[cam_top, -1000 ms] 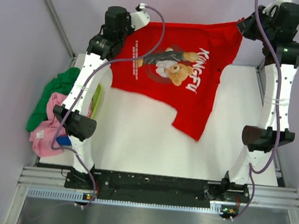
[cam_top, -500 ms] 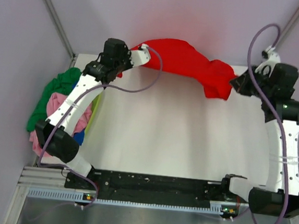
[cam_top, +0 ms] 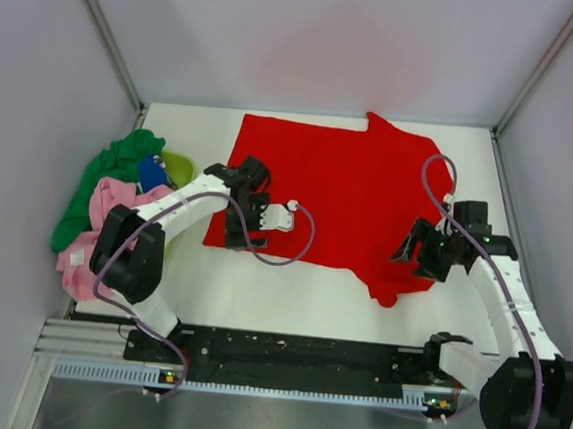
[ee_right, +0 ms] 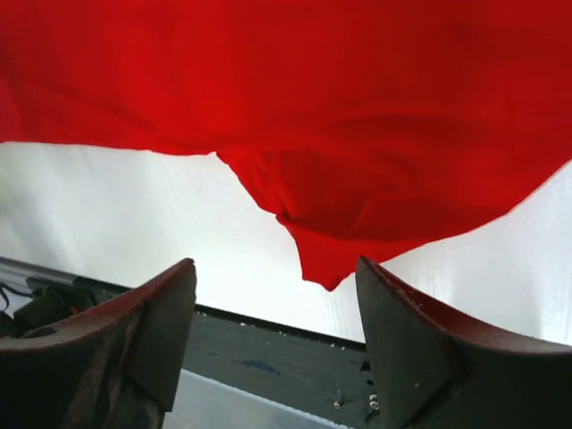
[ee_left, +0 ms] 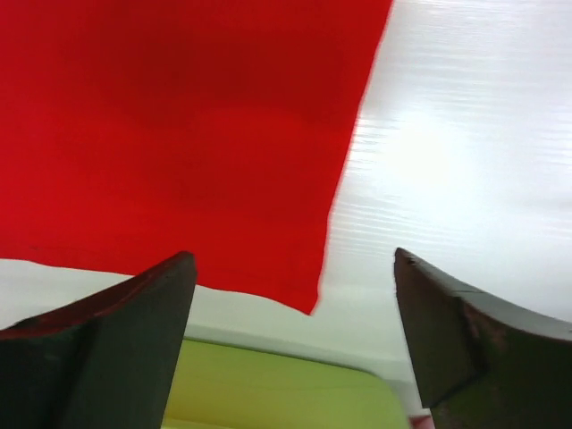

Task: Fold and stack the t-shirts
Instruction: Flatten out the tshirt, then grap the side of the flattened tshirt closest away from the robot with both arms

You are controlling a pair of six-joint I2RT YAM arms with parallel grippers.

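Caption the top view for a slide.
Red tee spread on table; left gripper and right gripper open over its near edge.

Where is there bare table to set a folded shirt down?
Best: the strip of white table between the near hem of the red t-shirt and the base rail. Crowded: left edge, with basket and heaped tees.

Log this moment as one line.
red t-shirt: spread on table, no print showing | left gripper: open, empty | right gripper: open, empty
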